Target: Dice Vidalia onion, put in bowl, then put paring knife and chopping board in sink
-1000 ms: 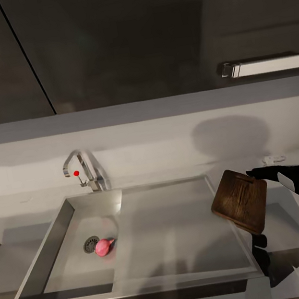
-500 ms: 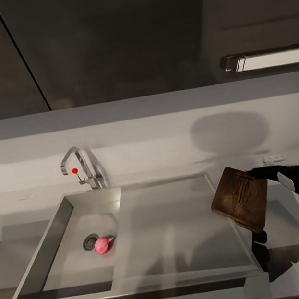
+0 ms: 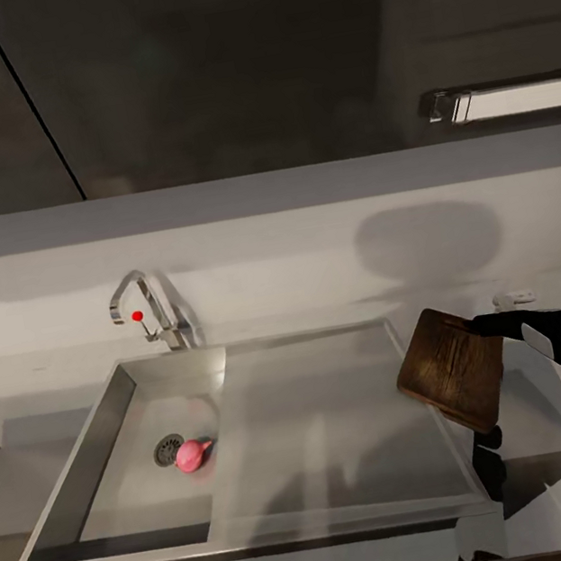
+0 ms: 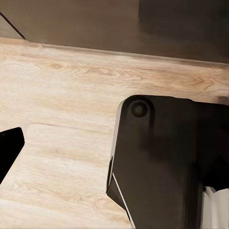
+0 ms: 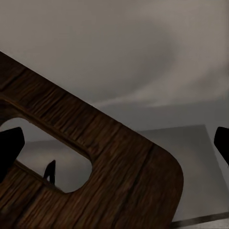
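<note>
The Vidalia onion [image 3: 191, 455] lies in the basin of the sink [image 3: 331, 418], right beside the round drain. My right gripper [image 3: 472, 324] is open at the far corner of the chopping board [image 3: 451, 371], which rests tilted over the drainboard's right edge. The right wrist view looks onto the board's [image 5: 119, 157] face and slot handle, with the dark fingertips [image 5: 9, 148] far apart at the sides. One left fingertip [image 4: 9, 148] shows at the edge of the left wrist view, over a pale wood floor, with nothing held. The paring knife and the bowl are out of view.
The chrome faucet [image 3: 144, 308] with a red dot stands behind the basin. Grey countertop [image 3: 26, 396] runs on both sides of the sink, with a small white object [image 3: 514, 298] at the back right. A dark shape [image 3: 489, 465] sits below the board. Dark cabinets hang above.
The whole head view has shifted slightly, so the camera moved. The board stays tilted at the same spot, and the onion has not moved.
</note>
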